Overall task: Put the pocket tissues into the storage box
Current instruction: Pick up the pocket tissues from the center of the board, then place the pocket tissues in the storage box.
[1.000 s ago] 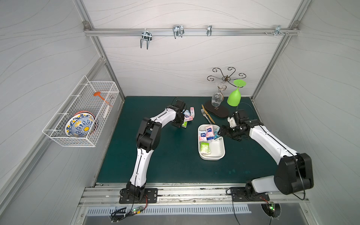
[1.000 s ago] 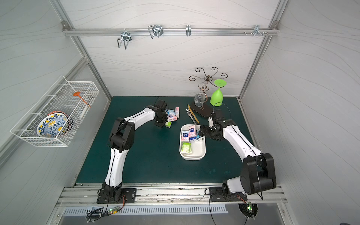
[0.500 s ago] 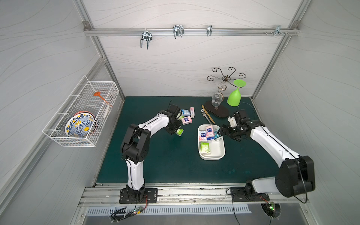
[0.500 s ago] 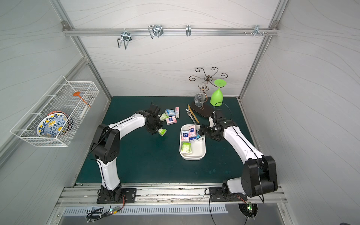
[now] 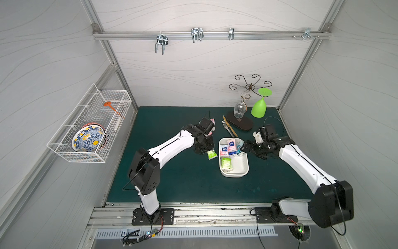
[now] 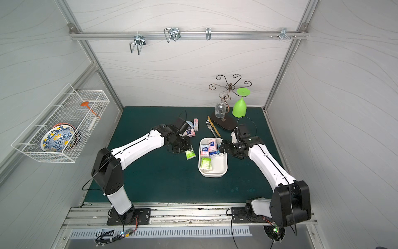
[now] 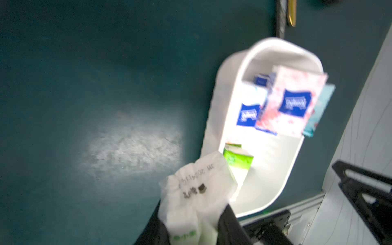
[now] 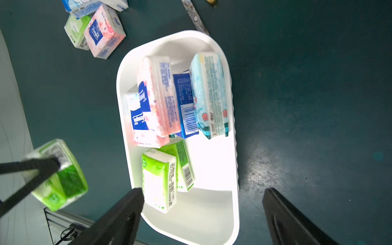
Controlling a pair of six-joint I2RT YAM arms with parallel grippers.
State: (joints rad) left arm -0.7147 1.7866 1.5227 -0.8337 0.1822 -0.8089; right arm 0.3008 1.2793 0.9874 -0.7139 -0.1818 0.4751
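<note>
The white storage box [image 5: 239,167] [image 6: 220,167] lies mid-mat, with pink [image 5: 231,144], dark blue [image 5: 224,148], teal and green [image 5: 226,164] pocket tissues inside. My left gripper [image 5: 207,148] [image 7: 191,222] is shut on a light green pack [image 5: 212,154] [image 7: 197,191] [image 8: 59,176], just off the box's left rim. My right gripper [image 5: 245,147] [image 8: 203,203] stands open and empty at the box's right rim, by the teal pack [image 8: 210,95]. Loose packs [image 6: 191,129] [image 8: 104,31] remain at the back, behind the left wrist.
A fork and knife [image 5: 228,129] lie just behind the box. Further back stands a dark stand [image 5: 240,124] with a clear glass [image 5: 239,107] and a green glass [image 5: 259,107]. A wire basket [image 5: 90,125] with a plate hangs on the left wall.
My left arm has drawn back from the pile of packs and carried the light green pack toward the box's left rim. The right arm has hardly moved.
</note>
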